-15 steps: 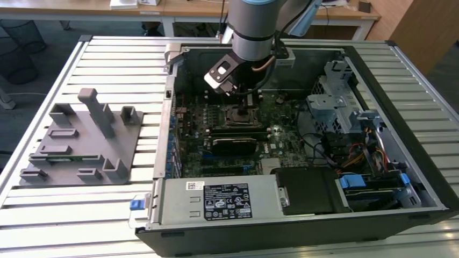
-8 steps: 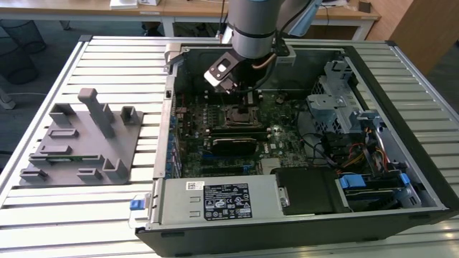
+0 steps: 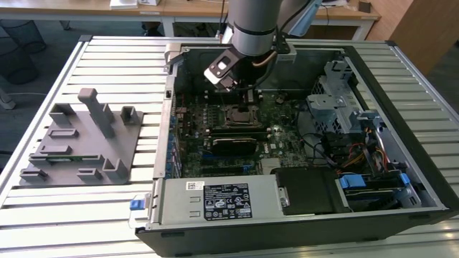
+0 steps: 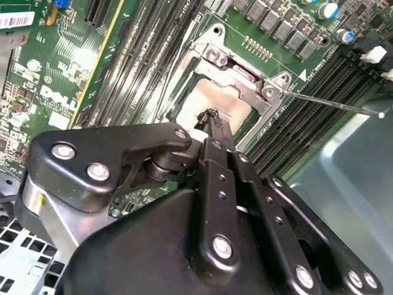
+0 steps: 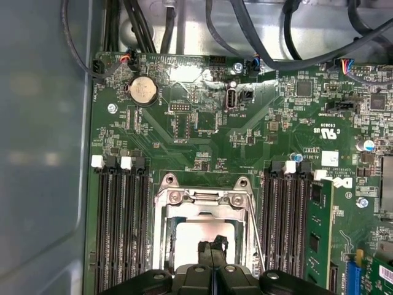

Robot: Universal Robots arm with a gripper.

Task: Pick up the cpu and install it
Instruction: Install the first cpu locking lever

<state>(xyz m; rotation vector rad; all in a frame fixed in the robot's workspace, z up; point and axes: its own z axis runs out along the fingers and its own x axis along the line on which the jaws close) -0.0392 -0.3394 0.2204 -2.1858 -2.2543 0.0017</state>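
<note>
The cpu (image 5: 195,235) is a pale, shiny square lying flat inside the open metal socket frame (image 5: 202,198) on the green motherboard; in the second wrist view the cpu (image 4: 228,97) sits within the socket frame (image 4: 241,69). My gripper (image 5: 212,248) hangs right over it with its black fingers pressed together and nothing visible between them. Its tips (image 4: 212,117) are at the cpu's near edge; whether they touch it I cannot tell. In the exterior view my gripper (image 3: 242,100) reaches down into the open computer case above the socket (image 3: 240,115).
A grey plastic fixture (image 3: 83,140) stands on the slatted table at the exterior view's left. A black heatsink block (image 3: 233,144), power supply (image 3: 215,199) and drive cage (image 3: 337,102) crowd the case. Memory slots (image 5: 120,227) flank the socket, and its thin lever rod (image 4: 331,104) sticks out.
</note>
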